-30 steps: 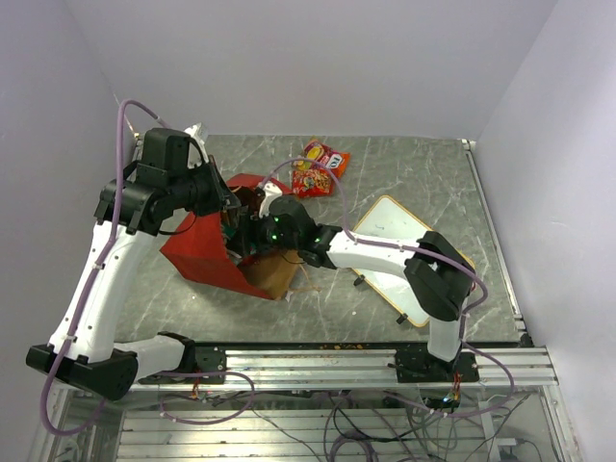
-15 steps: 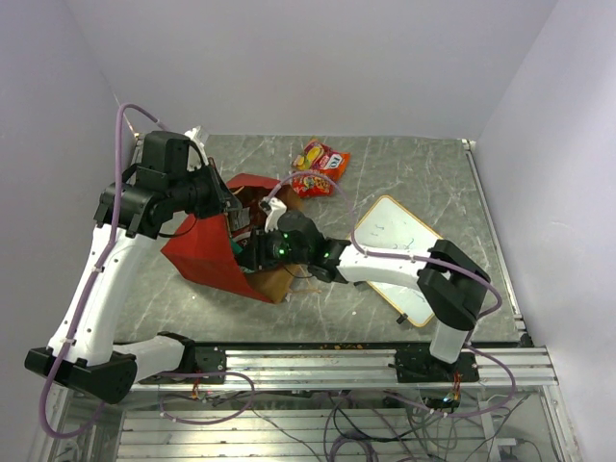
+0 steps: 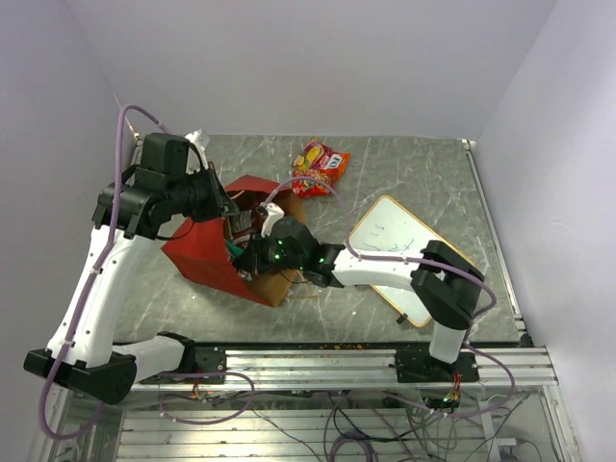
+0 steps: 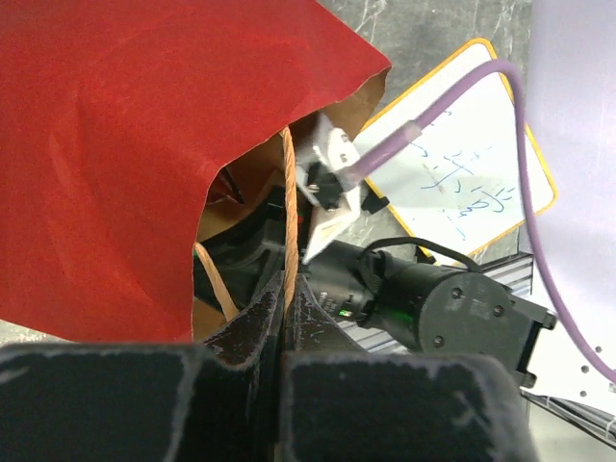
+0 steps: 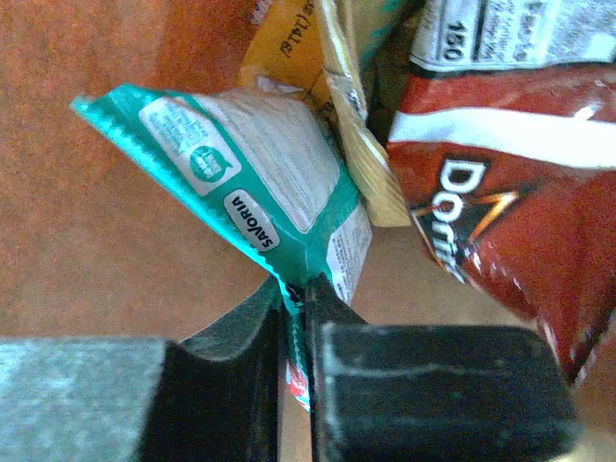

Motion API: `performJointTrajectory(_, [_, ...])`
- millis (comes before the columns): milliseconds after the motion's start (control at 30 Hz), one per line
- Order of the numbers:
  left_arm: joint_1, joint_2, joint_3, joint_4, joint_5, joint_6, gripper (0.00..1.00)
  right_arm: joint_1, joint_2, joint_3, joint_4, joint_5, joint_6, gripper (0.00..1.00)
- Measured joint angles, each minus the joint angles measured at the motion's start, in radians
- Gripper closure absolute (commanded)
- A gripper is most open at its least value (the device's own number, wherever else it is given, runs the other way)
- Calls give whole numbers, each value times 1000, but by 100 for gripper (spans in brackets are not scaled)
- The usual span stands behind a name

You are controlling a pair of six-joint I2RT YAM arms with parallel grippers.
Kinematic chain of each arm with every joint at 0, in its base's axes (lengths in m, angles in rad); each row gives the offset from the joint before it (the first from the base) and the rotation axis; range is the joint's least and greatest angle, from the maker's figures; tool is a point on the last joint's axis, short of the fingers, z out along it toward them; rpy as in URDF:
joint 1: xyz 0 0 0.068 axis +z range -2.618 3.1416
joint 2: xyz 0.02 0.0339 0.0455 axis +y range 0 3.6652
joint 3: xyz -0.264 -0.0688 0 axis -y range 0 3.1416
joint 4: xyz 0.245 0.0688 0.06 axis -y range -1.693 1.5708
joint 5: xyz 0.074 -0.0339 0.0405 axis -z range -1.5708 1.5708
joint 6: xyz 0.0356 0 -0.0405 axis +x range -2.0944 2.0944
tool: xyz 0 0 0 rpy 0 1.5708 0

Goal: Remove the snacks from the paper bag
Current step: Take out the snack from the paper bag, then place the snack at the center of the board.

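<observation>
The red paper bag [image 3: 207, 250] lies on its side left of centre, its brown mouth facing right. My left gripper [image 4: 286, 294] is shut on the bag's string handle [image 4: 288, 212], holding the mouth up. My right gripper [image 5: 296, 298] is inside the bag, shut on the corner of a teal snack packet [image 5: 255, 192]. Next to it in the bag lie a dark red chip bag [image 5: 510, 221] and a yellow packet [image 5: 289, 38]. Two red and orange snack packets [image 3: 320, 169] lie on the table behind the bag.
A white whiteboard [image 3: 399, 255] with a yellow rim lies right of the bag, under my right arm. The table's metal front rail [image 3: 337, 361] runs along the near edge. Grey walls close in on both sides.
My right gripper has pushed deeper into the bag's mouth and closed on the teal packet. My left gripper has kept its hold on the handle.
</observation>
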Motion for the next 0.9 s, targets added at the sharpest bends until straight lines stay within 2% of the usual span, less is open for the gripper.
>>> performJointTrajectory(533, [0, -18, 34, -38, -71, 40, 93, -5, -430, -186, -230, 170, 25, 100])
performJointTrajectory(700, [0, -17, 34, -38, -75, 36, 93, -6, -520, -177, -349, 226, 11, 100])
performJointTrajectory(900, [0, -14, 30, -36, -79, 32, 93, -6, -594, -69, -487, 268, -87, 100])
